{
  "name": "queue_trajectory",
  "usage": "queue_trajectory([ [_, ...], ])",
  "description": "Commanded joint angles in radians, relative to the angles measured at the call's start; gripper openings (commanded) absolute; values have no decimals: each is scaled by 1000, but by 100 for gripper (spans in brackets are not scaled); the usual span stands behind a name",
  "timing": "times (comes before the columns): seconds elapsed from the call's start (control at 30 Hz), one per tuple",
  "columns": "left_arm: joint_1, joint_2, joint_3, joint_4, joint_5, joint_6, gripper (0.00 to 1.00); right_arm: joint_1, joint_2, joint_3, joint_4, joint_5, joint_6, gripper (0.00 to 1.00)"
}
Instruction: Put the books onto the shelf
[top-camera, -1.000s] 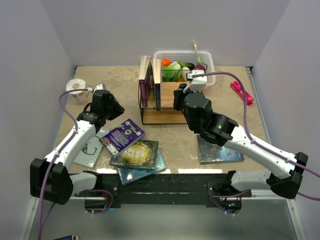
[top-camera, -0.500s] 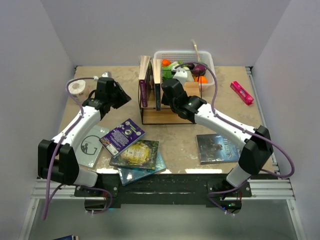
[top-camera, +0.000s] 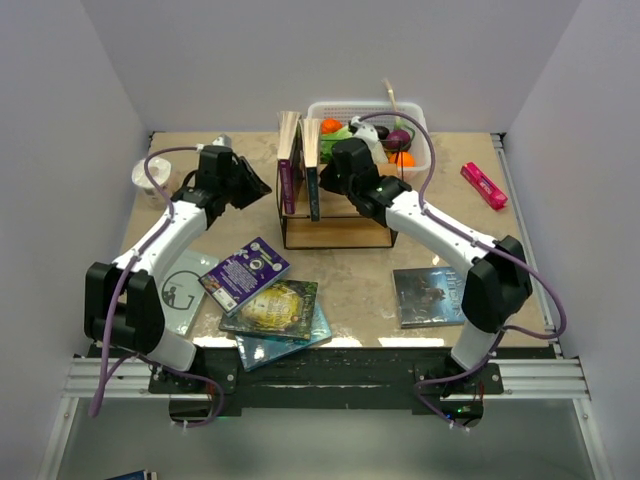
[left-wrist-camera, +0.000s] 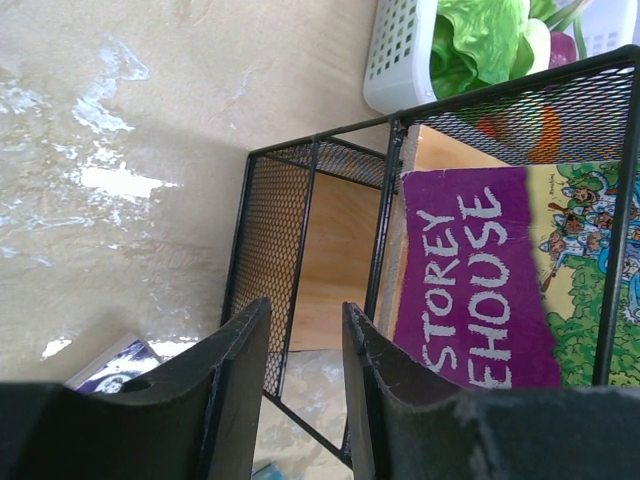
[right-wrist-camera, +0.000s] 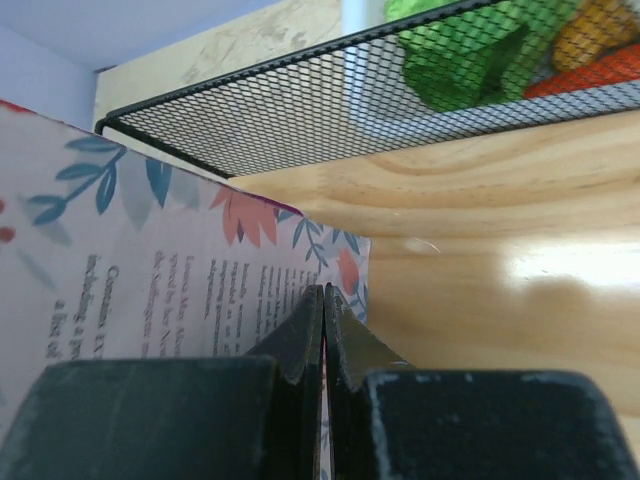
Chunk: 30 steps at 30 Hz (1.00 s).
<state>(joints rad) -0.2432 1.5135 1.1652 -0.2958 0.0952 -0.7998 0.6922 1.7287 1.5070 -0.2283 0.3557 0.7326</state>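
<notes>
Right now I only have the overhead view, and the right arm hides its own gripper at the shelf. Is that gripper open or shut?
Observer: Shut. In the right wrist view the right gripper has its fingers pressed together, tips at a floral book cover.
Operator: Is it pinching that book?
Observer: Cannot tell. The tips sit at the cover's corner, with the shelf's bare wooden board beside it.
Operator: And the left one?
Observer: Open and empty. In the left wrist view the left gripper has the shelf's mesh side wall lined up with its gap, and a purple book stands just inside.
</notes>
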Motion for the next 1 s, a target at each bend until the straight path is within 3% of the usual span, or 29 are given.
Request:
queue_trajectory([
  [0.0,4,8,54,61,55,-22,40,-3,46,96,57,-112,19,0],
  [0.4,4,25,57,78,84,-30,40,-3,109,160,61,-196,14,0],
  [0.63,4,-9,68,96,87,-39,40,-2,45,124,49,-156,41,0],
  [0.77,4,-12,68,101,93,-47,40,13,81,206,-5,-170,15,0],
  [0.97,4,-24,73,89,92,-50,40,46,30,213,-37,-67,-22,0],
])
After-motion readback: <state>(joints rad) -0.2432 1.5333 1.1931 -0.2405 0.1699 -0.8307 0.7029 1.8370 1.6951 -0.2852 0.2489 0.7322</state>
